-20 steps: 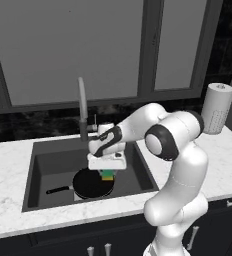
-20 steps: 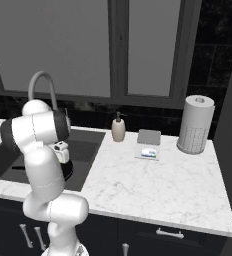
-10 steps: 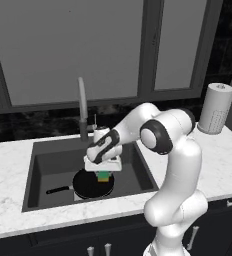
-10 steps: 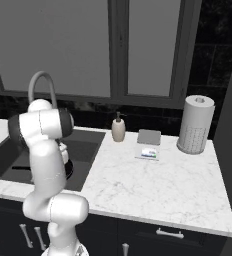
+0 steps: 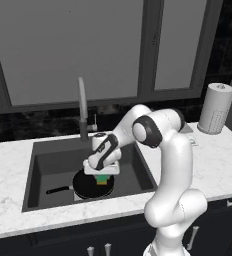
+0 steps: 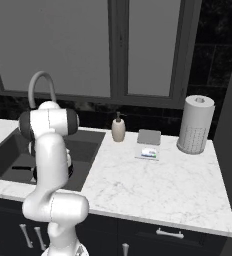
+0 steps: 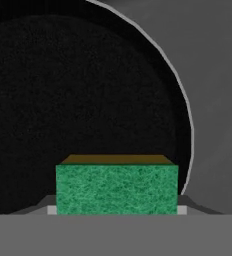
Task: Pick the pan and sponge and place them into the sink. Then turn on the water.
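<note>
Over the sink (image 5: 48, 165), the gripper (image 5: 103, 176) points down w/ its jaws closed on the green sponge (image 5: 103, 178), held between the fingertips just above the black frying pan (image 5: 88, 186). Pan lies on the basin floor, handle pointing left. Gooseneck faucet (image 5: 81, 107) stands behind. On the counter to the right: soap dispenser (image 6: 118, 128), paper towel roll (image 6: 195, 125).

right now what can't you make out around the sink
- Gripper fingertips: left base view, covered by the hand and sponge.
- Whether the sponge touches the pan: hand view, unclear.
- Sink: right base view, cut by the left edge and the arm.
- Faucet lever: too small.
</note>
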Tool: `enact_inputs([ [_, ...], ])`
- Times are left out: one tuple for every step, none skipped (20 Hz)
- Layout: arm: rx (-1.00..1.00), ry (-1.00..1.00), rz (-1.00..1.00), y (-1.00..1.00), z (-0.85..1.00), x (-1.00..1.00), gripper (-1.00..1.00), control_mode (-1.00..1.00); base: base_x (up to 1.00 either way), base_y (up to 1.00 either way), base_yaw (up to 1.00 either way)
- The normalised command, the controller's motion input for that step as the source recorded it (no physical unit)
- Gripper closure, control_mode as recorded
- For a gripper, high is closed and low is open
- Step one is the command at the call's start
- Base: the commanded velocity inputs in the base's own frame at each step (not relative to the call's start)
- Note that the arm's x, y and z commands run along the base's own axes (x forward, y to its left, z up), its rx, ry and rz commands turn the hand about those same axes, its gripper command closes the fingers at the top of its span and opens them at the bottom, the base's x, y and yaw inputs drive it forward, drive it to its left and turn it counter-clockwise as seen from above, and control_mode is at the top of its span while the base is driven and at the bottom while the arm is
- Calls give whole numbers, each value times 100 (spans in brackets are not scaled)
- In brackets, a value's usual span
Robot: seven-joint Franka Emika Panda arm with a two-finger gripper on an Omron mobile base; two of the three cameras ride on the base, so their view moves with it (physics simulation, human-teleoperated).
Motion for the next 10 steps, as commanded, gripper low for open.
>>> enact_inputs([
  [0, -7, 0, 9, -35, 32, 100, -100, 0, 0, 0],
  [-1, -5, 0, 11, -34, 34, 100, -100, 0, 0, 0],
  [-2, -5, 0, 11, -31, 33, 100, -100, 0, 0, 0],
  [-2, -2, 0, 9, -30, 26, 100, -100, 0, 0, 0],
  [-2, -2, 0, 9, -29, 24, 100, -100, 0, 0, 0],
  [-2, -1, 0, 10, -29, 29, 100, -100, 0, 0, 0],
  [-2, 0, 0, 12, -29, 31, 100, -100, 0, 0, 0],
  [-2, 0, 0, 11, -29, 26, 100, -100, 0, 0, 0],
  [-2, 0, 0, 10, -28, 18, 100, -100, 0, 0, 0],
  [-2, 0, 0, 9, -26, 6, 100, -100, 0, 0, 0],
])
